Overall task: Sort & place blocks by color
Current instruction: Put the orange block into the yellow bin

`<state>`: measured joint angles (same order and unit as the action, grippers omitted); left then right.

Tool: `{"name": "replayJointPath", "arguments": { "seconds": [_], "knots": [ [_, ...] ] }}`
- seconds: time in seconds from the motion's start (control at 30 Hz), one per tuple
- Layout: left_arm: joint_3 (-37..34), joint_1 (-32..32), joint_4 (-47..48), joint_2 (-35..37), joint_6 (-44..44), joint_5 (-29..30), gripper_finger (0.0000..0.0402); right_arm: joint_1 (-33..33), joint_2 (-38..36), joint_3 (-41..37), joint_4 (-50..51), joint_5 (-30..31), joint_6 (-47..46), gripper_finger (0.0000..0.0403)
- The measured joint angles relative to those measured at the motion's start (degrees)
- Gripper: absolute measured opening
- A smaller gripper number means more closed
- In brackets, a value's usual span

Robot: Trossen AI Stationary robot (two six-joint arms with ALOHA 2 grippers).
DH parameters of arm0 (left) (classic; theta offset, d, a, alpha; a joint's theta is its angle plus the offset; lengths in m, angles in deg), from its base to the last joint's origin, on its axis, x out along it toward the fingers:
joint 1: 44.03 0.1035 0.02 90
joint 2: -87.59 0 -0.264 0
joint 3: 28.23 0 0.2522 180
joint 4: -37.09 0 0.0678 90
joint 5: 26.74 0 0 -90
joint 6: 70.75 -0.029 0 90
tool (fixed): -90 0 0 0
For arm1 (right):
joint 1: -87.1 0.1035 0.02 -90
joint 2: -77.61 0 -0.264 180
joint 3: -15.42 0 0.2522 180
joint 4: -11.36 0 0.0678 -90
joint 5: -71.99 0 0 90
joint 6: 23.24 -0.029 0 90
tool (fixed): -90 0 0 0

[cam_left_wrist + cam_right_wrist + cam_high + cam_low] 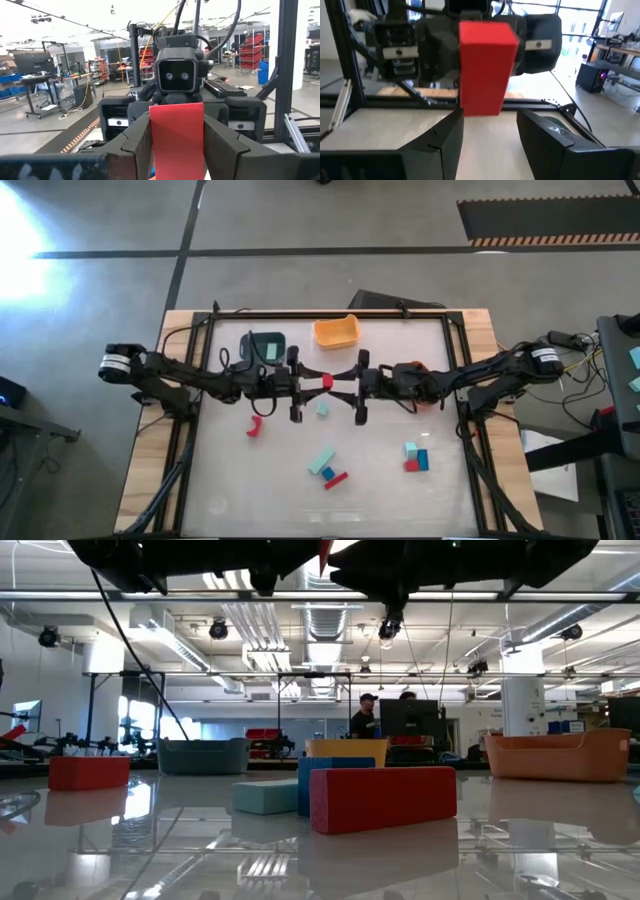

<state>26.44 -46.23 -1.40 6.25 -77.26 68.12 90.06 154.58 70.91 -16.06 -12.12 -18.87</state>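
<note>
High over the table's middle my two grippers face each other, both about level. Between them hangs a red block [327,381], an upright bar, with my left gripper [177,150] shut on it. My right gripper [490,117] is open; its fingertips stand just short of the block's lower end [485,107], and I cannot tell whether they touch it. More blocks lie on the table: a red arch [254,426], a mint cube [322,409], a mint bar [321,461] beside a blue and a red one [332,477], and a mint, blue and red cluster [416,457]. My left gripper pinches the red block between its two fingers [132,145], which lie on two opposite sides of it [154,142]. The fingers come about level from the table's left. The block stands upright, lifted far clear of the table, its free face [485,75] toward my right gripper.
At the table's far side stand a dark teal bin [266,345] and a yellow-orange bin [336,331]; an orange bin [418,370] shows under my right arm. A black frame [455,350] borders the white table top. People stand in the room behind [368,715].
</note>
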Motion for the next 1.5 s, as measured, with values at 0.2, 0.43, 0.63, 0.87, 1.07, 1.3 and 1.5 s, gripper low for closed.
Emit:
{"name": "replayJointPath", "arguments": {
  "seconds": [0.2, 0.43, 0.63, 0.87, 1.07, 1.3, 1.5],
  "knots": [
    [0.0, 0.0, 0.7, 0.0, 0.0, -0.1, 0.0125, 0.0, -3.9, 0.0, 7.1, 2.2, -0.2, 0.0176],
    [0.0, 0.0, 1.8, 0.0, 0.1, -0.3, 0.0125, 0.2, -6.5, 0.2, 15.4, 3.2, 5.0, 0.0152],
    [0.1, 0.0, 1.8, 0.0, 0.1, -0.3, 0.0125, -0.2, -6.5, 0.3, 15.1, 2.6, -4.3, 0.0166],
    [0.3, 0.0, 1.8, -0.1, 0.1, -0.3, 0.0125, -0.3, -5.9, 0.3, 13.9, 2.7, -6.1, 0.0250],
    [0.7, -0.2, -0.8, -1.1, 0.3, -0.2, 0.0125, -0.3, -1.7, 0.3, 5.8, -0.5, -0.7, 0.0289],
    [0.7, -0.2, -1.3, -2.7, 1.7, -0.1, 0.0125, -0.7, -0.8, 0.3, 0.2, -4.3, 0.2, 0.0285],
    [1.3, -0.2, -2.3, -2.8, 3.2, -0.1, 0.0125, -0.9, -0.3, 0.3, -0.2, -4.4, 1.0, 0.0267]
  ]
}}
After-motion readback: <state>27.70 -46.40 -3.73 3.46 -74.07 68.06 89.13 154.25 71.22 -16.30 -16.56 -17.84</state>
